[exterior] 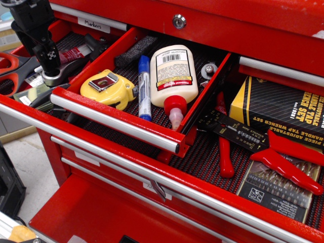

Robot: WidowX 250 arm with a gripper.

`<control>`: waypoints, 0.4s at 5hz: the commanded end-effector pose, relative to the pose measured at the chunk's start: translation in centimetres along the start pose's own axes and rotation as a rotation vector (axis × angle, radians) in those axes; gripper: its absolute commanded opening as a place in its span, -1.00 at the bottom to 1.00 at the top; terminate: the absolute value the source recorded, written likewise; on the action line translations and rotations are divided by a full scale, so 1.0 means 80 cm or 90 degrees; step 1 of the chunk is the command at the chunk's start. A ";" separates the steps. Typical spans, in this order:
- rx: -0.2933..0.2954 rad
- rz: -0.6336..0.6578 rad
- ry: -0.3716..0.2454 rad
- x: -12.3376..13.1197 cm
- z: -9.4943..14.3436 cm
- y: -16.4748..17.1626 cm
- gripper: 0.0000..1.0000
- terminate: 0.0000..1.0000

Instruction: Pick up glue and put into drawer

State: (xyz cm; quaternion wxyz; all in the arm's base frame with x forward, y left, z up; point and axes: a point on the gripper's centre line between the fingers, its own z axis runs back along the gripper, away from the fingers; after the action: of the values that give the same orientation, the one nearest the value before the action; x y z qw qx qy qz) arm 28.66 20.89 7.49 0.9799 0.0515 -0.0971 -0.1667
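Observation:
The glue [77, 52] is a slim red tube with white lettering. It lies in the wide drawer at the far left, just outside the left wall of the narrow red drawer [132, 117] with the silver bar handle. My black gripper [49, 62] hangs over the tube's left end and hides its nozzle. Its fingers show as one dark column, so I cannot tell whether they are open. I cannot tell if it touches the tube. The narrow drawer stands open.
The narrow drawer holds a yellow tape measure [106, 87], a blue-and-white marker [144, 87] and a large white bottle [173, 73]. Orange scissors [9, 65] and a ratchet wrench [55, 77] lie by the glue. Red pliers [283, 161] and a wrench-set box [278, 107] lie at right.

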 end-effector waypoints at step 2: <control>0.046 -0.008 -0.036 0.019 -0.011 0.032 -1.00 -1.00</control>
State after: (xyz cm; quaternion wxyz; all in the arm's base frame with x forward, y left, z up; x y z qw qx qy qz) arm 30.69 22.56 5.77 0.9754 0.0669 -0.1183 -0.1735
